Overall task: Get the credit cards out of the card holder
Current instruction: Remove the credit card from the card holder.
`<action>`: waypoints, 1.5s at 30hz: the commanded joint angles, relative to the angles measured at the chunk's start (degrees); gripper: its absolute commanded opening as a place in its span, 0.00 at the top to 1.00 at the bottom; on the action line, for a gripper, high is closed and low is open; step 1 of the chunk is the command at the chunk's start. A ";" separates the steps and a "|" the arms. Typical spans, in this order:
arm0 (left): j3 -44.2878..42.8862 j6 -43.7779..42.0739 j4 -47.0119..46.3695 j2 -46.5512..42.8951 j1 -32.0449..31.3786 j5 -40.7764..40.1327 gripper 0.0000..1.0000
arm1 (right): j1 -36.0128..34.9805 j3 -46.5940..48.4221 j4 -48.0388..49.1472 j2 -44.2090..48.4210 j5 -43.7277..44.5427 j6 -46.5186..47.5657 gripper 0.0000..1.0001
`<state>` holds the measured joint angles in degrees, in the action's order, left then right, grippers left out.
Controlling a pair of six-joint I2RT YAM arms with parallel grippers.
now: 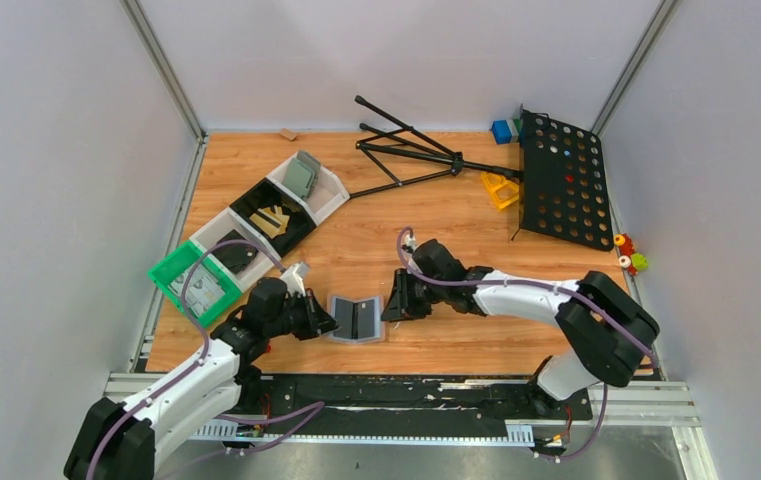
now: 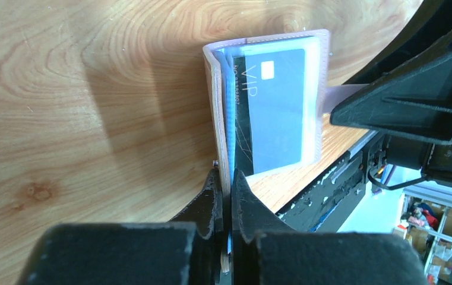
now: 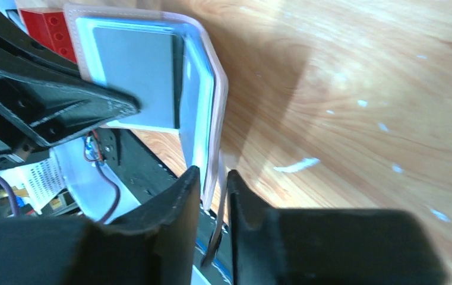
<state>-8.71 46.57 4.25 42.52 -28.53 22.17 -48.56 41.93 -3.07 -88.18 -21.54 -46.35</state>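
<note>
card holder (image 1: 356,318): lies open like a book, near-centre of the table, between both claws; fold runs near-to-far.
credit card (image 2: 274,110): black, seated in the clear pocket.
left gripper (image 2: 228,178): clamped on the left flap's edge.
right gripper (image 3: 214,178): narrow gap astride the right flap, looks loose.
nearer: both at the flaps; the right one seems freer to pull the card.

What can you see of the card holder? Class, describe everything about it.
The card holder is spread open like a book near the front of the wooden table. It has a pale pinkish stitched cover and clear, blue-tinted sleeves inside. A black VIP card sits in one sleeve. The left gripper pinches one flap's edge, and the right gripper straddles the other's.
</note>
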 commanded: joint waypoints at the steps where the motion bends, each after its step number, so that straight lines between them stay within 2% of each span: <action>1: -1.67 -1.12 -2.45 -1.57 -0.21 1.31 1.00 | 3.46 -2.66 -2.80 6.80 2.41 3.08 0.70; 6: -2.15 1.40 -5.15 -3.65 -0.21 3.93 1.00 | 4.49 -3.15 -5.54 15.99 2.93 5.48 0.50; 9: -2.88 3.01 -7.22 -4.41 -0.21 5.55 1.00 | 4.04 -3.40 -3.12 19.89 -0.37 5.52 0.48; 14: -1.41 11.21 -19.05 -4.05 -0.21 10.63 1.00 | 3.56 -5.51 8.24 20.17 -8.09 1.53 0.55; 19: -0.07 18.53 -31.27 -2.79 -0.21 14.14 1.00 | 3.58 -9.10 17.22 20.17 -10.24 -3.08 0.65; 29: 1.08 27.94 -48.08 -1.16 -0.21 17.83 1.00 | 3.53 -12.52 26.29 22.64 -11.00 -8.30 0.66; 33: 1.12 29.64 -50.87 -0.67 -0.21 18.44 1.00 | 3.60 -13.87 33.70 22.04 -12.58 -11.84 0.68; 36: 1.14 30.93 -52.72 -0.65 -0.21 18.69 1.00 | 3.56 -13.43 35.35 21.74 -13.27 -12.87 0.73; 41: 1.30 33.06 -55.64 -0.29 -0.21 19.14 1.00 | 3.58 -13.72 39.35 22.10 -14.61 -14.70 0.85; 45: 1.63 33.62 -56.49 -0.07 -0.25 18.99 1.00 | 3.56 -13.99 42.57 22.31 -15.51 -15.84 0.91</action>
<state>-7.22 78.11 -45.98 42.46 -28.53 40.03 -44.84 28.77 32.53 -66.54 -35.64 -60.25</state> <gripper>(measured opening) 0.030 0.114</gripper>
